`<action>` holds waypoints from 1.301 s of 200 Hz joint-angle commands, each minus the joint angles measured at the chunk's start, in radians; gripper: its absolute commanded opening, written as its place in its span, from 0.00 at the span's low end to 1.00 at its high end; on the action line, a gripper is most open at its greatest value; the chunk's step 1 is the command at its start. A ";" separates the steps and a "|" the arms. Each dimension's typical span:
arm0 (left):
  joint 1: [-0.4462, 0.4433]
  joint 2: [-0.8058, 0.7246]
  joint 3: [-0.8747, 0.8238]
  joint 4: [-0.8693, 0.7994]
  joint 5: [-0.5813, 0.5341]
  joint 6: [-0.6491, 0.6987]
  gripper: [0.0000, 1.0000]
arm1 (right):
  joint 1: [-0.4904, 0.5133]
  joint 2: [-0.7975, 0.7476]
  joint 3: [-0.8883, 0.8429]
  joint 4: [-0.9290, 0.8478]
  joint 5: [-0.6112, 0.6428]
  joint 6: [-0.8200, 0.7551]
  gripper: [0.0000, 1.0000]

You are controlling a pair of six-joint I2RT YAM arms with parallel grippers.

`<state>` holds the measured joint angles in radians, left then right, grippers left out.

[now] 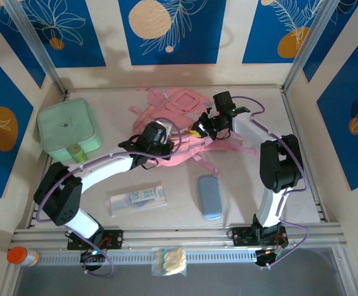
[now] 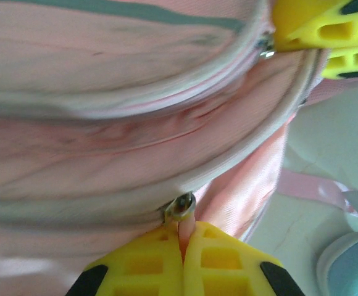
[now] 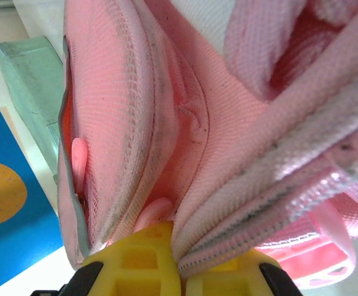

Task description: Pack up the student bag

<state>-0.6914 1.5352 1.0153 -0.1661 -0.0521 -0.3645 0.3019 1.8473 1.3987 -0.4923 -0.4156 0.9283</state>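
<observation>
The bag (image 1: 184, 102) is lying on the desk (image 1: 179, 206). The left gripper (image 2: 183, 239) is pinching its zip pull (image 2: 182, 208), and the right gripper (image 3: 178, 248) is clamping its fabric. Unzipping looks underway; next needs a steady pull along the zip.

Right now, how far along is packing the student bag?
Done: nothing visibly packed; the mint-green case, clear packet and blue pouch lie outside the student bag. In hand: left end effector pinches its zip pull, right end effector clamps its fabric. Left: unzipping, loading everything.
</observation>
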 commanded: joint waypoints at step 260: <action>0.007 -0.019 0.028 -0.072 0.090 -0.093 0.00 | 0.241 -0.005 -0.041 0.193 0.352 0.043 0.00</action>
<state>-0.6514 1.5738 1.0286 -0.2287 -0.0212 -0.4355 0.5533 1.8545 1.3285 -0.3336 -0.0700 1.1648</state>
